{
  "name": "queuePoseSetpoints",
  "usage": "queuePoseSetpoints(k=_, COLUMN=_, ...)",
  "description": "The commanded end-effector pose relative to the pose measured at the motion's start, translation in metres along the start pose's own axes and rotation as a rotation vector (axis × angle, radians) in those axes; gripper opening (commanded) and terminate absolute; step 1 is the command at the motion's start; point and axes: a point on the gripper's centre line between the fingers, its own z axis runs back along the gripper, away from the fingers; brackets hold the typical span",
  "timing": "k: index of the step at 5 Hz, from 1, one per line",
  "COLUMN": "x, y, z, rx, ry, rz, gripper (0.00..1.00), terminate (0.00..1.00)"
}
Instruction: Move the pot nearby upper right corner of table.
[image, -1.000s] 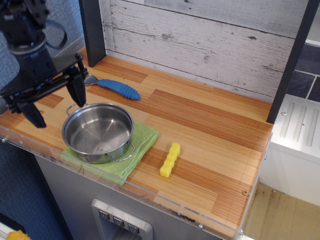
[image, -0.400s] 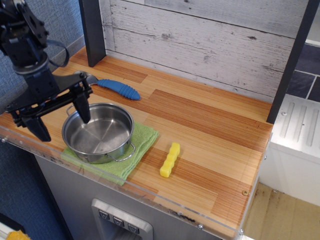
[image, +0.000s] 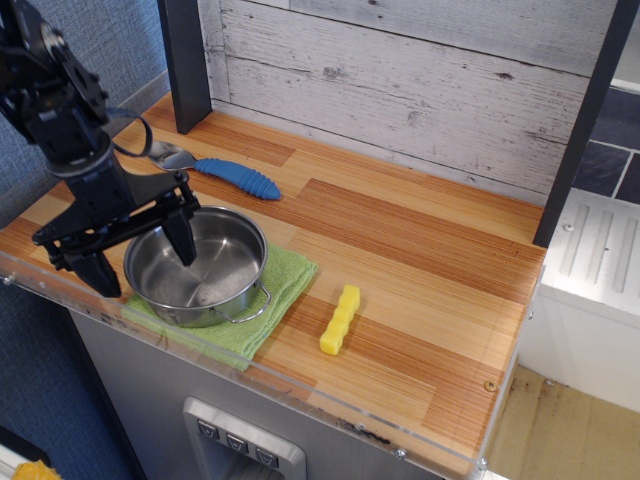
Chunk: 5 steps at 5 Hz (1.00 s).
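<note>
The shiny steel pot sits on a green cloth at the front left of the wooden table. My gripper is open and straddles the pot's left rim. One finger reaches down inside the pot. The other finger is outside it on the left. The pot's left handle is hidden behind the gripper. The upper right corner of the table lies by the dark post.
A blue-handled spoon lies behind the pot. A yellow block lies right of the cloth. A dark post stands at the back left. The clear acrylic edge runs along the front.
My gripper has moved down and to the right. Its right finger went from beside the pot's far rim to inside the pot. The pot has not moved.
</note>
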Motion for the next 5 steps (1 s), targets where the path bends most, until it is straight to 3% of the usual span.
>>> queuePoseSetpoints(k=1, x=0.011, y=0.003, z=0.002, rx=-0.033, ry=-0.037, rz=0.006, gripper=0.00, terminate=0.00)
queuePoseSetpoints(k=5, x=0.014, y=0.007, z=0.015, rx=-0.042, ry=-0.075, rz=0.040, gripper=0.00, terminate=0.00)
